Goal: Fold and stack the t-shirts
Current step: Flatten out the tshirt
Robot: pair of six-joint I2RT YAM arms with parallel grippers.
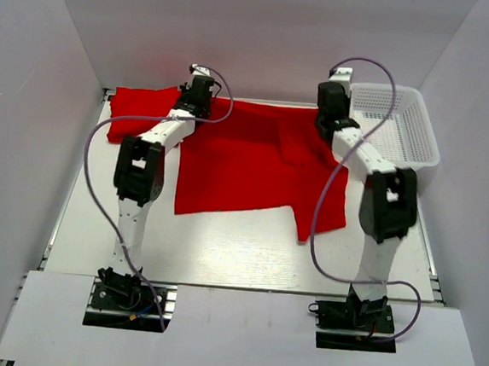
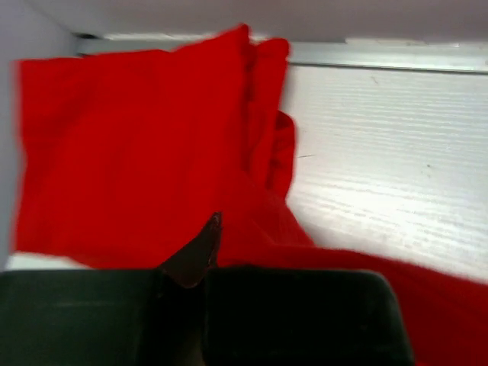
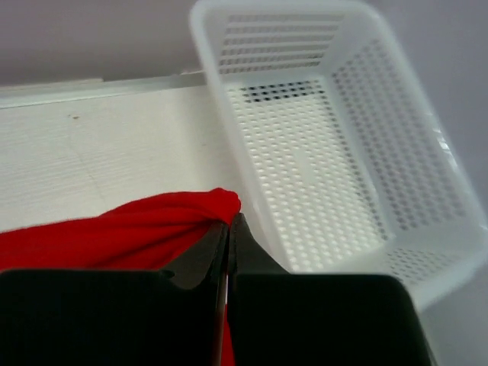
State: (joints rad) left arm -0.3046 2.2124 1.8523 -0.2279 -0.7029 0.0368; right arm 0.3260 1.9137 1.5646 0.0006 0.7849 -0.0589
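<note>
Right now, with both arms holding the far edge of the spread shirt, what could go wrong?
The right jaws pinch only a small bunch of the spread t-shirt, so it may slip out in the fold. The basket stands close beside them and could be knocked. The left jaws grip next to the folded t-shirt, which a pull might drag open.

The near half of the worktop (image 1: 238, 251) lay bare and open between the two arms. Farther back, the spread t-shirt (image 1: 246, 162) and the folded t-shirt (image 1: 139, 110) covered the surface. The white mesh basket (image 1: 399, 128) filled the far right corner, just beside the right gripper (image 3: 230, 221). Enclosure walls (image 1: 23, 172) shut in both sides.
</note>
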